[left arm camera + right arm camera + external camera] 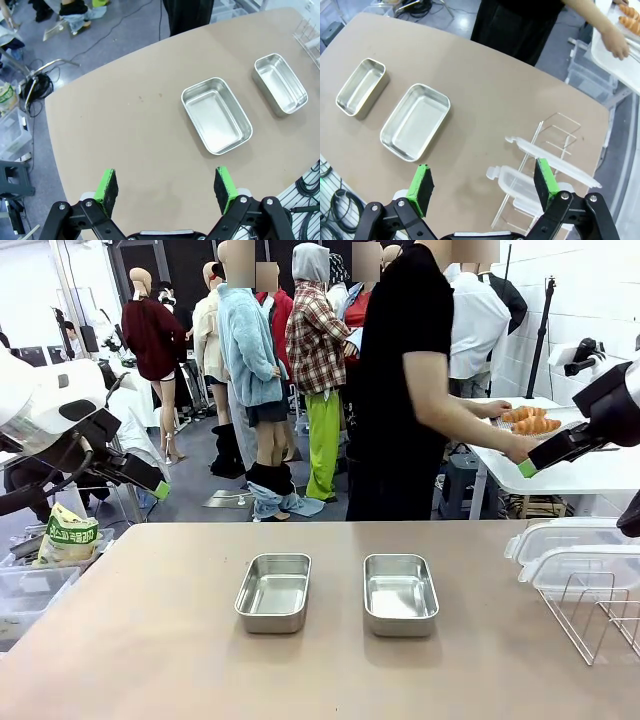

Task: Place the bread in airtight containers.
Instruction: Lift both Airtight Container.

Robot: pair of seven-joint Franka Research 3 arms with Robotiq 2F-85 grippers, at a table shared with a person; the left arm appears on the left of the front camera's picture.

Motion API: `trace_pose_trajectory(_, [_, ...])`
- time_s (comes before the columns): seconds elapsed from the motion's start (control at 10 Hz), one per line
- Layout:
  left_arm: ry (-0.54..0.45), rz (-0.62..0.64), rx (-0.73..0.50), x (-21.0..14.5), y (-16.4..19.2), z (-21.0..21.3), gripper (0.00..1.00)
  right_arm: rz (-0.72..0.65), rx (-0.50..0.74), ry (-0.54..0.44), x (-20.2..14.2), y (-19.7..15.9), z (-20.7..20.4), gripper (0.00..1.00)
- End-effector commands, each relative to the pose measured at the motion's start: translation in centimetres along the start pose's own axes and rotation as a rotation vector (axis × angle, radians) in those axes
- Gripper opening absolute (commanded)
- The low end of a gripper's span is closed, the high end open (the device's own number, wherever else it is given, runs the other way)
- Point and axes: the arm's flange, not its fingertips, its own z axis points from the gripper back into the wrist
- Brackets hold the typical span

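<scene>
Tan bench (150, 640) in crowded workroom, left container (274, 592) and right container (401, 594) lidless, empty, side by side at centre, clear lids (575, 550) by wire rack (600, 625), bread (531, 421) on far white table (610, 475) near person's hand (497, 408), left pincer (165, 184) and right pincer (482, 182) both spread, empty

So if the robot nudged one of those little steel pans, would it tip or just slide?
Probably slide: the left pan is shallow and sits flat on the smooth table. It looks stiff and, being empty, likely light. Its shiny walls may be slippery.

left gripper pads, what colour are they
The pads are bright green, clearest in the left wrist view.
</scene>
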Motion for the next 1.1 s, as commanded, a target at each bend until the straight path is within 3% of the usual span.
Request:
trace_pose_trajectory(0.0, [0.002, -0.002, 0.002, -0.01, 0.11, -0.09, 1.00, -0.004, 0.004, -0.002, 0.04, 0.04, -0.04, 1.00])
trace_pose_trajectory(1.0, [0.002, -0.002, 0.002, -0.01, 0.11, -0.09, 1.00, -0.004, 0.004, -0.002, 0.04, 0.04, -0.04, 1.00])
